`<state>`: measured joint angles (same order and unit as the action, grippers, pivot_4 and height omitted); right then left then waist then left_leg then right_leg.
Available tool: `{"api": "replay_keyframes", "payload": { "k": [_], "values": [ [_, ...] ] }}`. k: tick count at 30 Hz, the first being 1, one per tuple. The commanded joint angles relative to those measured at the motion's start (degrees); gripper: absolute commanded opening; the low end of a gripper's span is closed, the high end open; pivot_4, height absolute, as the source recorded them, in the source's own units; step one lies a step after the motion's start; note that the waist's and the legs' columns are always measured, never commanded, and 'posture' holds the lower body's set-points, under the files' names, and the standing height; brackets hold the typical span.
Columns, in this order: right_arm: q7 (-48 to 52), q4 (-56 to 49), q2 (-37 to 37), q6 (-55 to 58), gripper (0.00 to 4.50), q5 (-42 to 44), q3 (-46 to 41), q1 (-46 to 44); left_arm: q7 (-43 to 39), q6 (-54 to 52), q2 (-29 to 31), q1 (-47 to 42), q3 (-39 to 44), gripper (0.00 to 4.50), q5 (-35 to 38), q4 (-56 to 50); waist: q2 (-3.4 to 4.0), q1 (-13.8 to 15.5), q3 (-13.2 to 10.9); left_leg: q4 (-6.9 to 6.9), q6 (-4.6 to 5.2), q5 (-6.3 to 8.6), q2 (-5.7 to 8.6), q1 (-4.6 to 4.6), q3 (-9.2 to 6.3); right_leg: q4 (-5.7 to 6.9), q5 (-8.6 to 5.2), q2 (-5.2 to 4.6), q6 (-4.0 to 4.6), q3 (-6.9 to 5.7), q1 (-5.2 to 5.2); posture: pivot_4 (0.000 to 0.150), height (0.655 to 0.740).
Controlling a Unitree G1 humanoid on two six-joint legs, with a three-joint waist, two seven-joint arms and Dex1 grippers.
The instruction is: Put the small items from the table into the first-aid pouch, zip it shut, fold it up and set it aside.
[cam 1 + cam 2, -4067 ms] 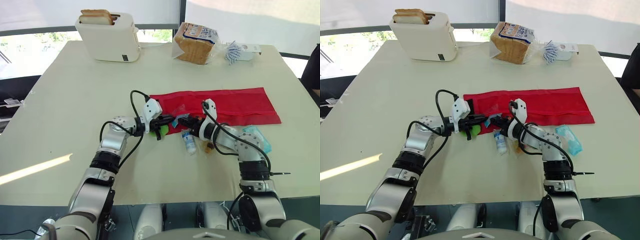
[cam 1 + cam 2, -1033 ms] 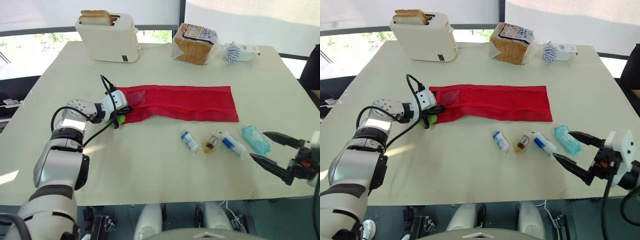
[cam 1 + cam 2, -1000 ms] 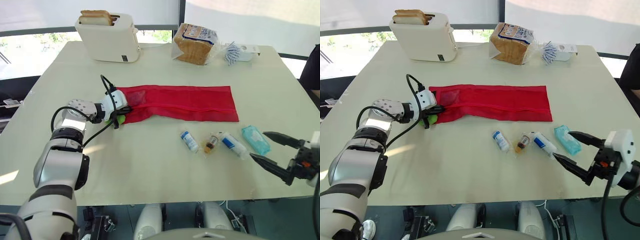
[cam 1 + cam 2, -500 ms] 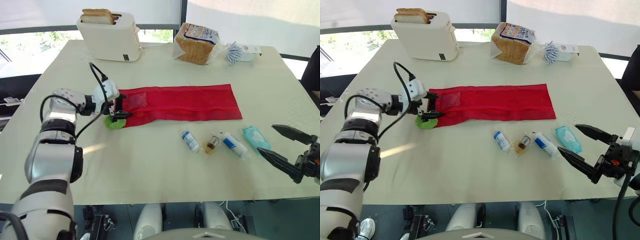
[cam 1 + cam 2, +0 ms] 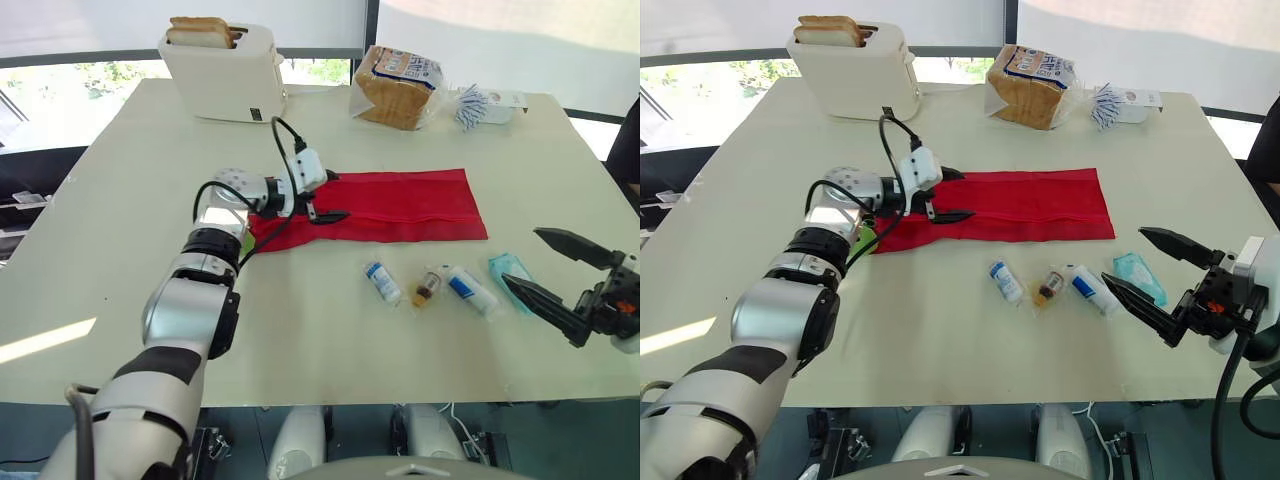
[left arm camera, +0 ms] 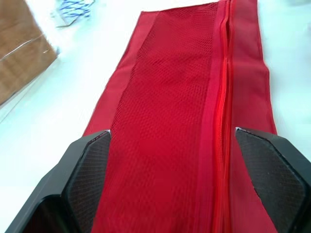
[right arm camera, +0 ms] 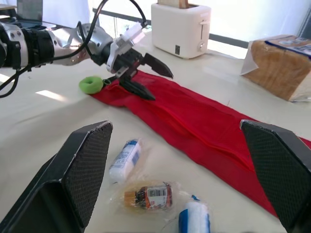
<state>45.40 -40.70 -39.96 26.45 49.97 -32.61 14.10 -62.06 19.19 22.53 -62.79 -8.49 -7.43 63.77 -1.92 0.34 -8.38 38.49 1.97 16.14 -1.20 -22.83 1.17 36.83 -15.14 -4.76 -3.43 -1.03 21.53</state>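
Big pale table, its near corners cut off. Across the middle lies the long red pouch, flat and unfolded, with a mesh panel and a zip running its length; whether that zip is open or shut is hard to tell. The pouch's left end is hidden behind the left arm.

At the back stand a white toaster with two slices sticking up and a bagged loaf with a blue label whose print is too small to read. Beside the loaf is a clear bag of blue-and-white bits, hard to identify.

The left gripper is over the pouch's left end with its fingers spread wide, nothing between them but red fabric below. I can't say if they touch it.

The right gripper is near the table's right front, also spread wide and empty.

The small items lie in a row in front of the pouch, apart from it:
- a white tube with a blue label;
- a little brown bottle in a clear wrapper, label unreadable;
- a second white-and-blue tube;
- a teal packet, partly covered by the right gripper's lower finger.

A green ring sits just beside the pouch's left end.
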Motion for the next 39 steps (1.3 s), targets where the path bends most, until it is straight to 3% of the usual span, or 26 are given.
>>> {"api": "replay_keyframes", "payload": {
  "k": [1, 7, 11, 12, 15, 21, 31, 39],
  "values": [
    [-1.5, -2.2, 0.1, -1.4, 4.50, 0.2, 0.2, -0.8, 3.7, 3.1, 0.4, -0.7, -2.7, 4.36, -3.8, 0.2, 0.00, 0.0, 0.0, 0.00, 0.00, 0.00, 0.00, 0.00, 0.00, 0.00, 0.00, 0.00, 0.00, 0.00, 0.00, 0.150, 0.7400],
    [-3.6, -3.0, 0.8, -2.0, 4.50, 0.0, 0.8, -0.9, 12.3, 5.7, 0.7, -1.9, -6.1, 4.36, -9.3, 2.8, 0.00, 0.5, 0.0, 0.00, 0.00, 0.00, 0.01, -0.02, 0.02, -0.02, 0.00, -0.01, 0.00, 0.01, 0.00, 0.150, 0.7400],
    [-4.0, -3.1, 1.0, -2.3, 4.50, -0.4, 1.2, -0.8, 13.1, 6.3, -0.6, -1.4, -5.1, 4.36, -8.3, 3.6, 0.00, 0.5, 0.0, 0.01, 0.00, 0.00, 0.02, -0.02, 0.02, -0.02, 0.00, -0.03, 0.00, 0.01, -0.01, 0.150, 0.7400],
    [-4.0, -3.1, 1.0, -2.4, 4.50, -0.4, 1.2, -0.8, 13.1, 6.1, -1.0, -1.3, -4.5, 3.82, -7.6, 3.6, 0.00, 0.5, 0.0, 0.01, 0.00, 0.00, 0.02, -0.02, 0.02, -0.02, 0.00, -0.04, 0.00, 0.00, -0.01, 0.150, 0.7400],
    [-4.0, -2.8, 1.0, -2.8, 4.50, -0.6, 1.3, -0.8, 13.3, 5.4, -1.8, -1.3, -3.0, 2.96, -6.0, 3.8, 0.00, 0.5, 0.0, 0.01, -0.01, -0.01, 0.03, -0.02, 0.02, -0.02, 0.00, -0.03, 0.00, 0.00, 0.00, 0.150, 0.7400],
    [-3.9, -2.4, 0.8, -3.1, 4.50, -1.0, 2.1, -0.6, 9.4, 6.7, -1.3, -0.2, -3.3, 0.09, -5.4, 3.4, 0.00, 0.4, 0.0, 0.01, -0.02, -0.01, 0.02, -0.02, 0.02, -0.01, 0.00, -0.02, 0.00, 0.00, 0.00, 0.150, 0.7400],
    [-1.9, -2.7, 0.0, -3.6, 4.50, -2.6, 2.4, 1.4, -9.1, 7.8, 0.8, 9.1, -1.9, 0.03, 3.6, -10.5, 0.02, 0.4, 0.0, 0.02, -0.13, -0.08, 0.01, -0.02, 0.03, -0.01, 0.00, -0.03, 0.00, 0.02, -0.01, 0.150, 0.7400],
    [0.1, -2.7, -1.6, -3.5, 4.50, -1.9, -0.7, 3.7, -7.9, 6.2, 3.4, 11.2, -2.2, 0.03, 3.7, -14.3, 0.04, 0.5, 0.0, 0.03, -0.02, -0.01, 0.01, 0.00, 0.03, -0.01, 0.00, -0.03, 0.00, 0.03, -0.02, 0.150, 0.7400]
  ]
}}
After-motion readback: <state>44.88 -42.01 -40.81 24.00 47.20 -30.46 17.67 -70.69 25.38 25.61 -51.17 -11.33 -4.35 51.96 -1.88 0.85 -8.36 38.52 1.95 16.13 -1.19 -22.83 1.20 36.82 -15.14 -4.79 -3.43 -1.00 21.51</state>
